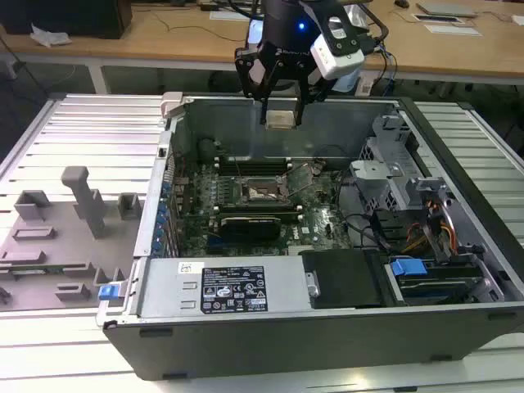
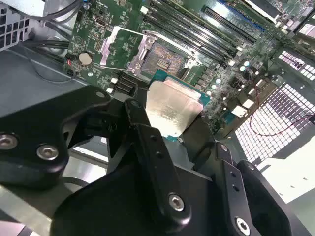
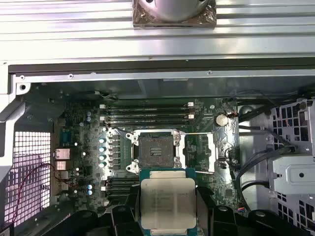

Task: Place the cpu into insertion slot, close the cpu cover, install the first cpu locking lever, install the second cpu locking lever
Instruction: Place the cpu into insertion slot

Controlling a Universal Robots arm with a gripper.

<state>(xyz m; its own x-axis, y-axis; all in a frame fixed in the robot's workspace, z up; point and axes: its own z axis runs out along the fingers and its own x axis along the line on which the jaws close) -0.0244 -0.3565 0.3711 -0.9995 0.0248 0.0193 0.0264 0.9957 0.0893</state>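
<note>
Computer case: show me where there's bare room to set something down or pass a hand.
Free: the insertion slot, open beside the memory slots; the ribbed table next to the grey fixture, at the exterior view's left. Crowded: the drive cage and cables at the exterior view's right.

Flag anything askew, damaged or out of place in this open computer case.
Nothing stands out. The gripper holds the cpu squarely above the case; the insertion slot lies open and empty, its cpu cover swung aside.
</note>
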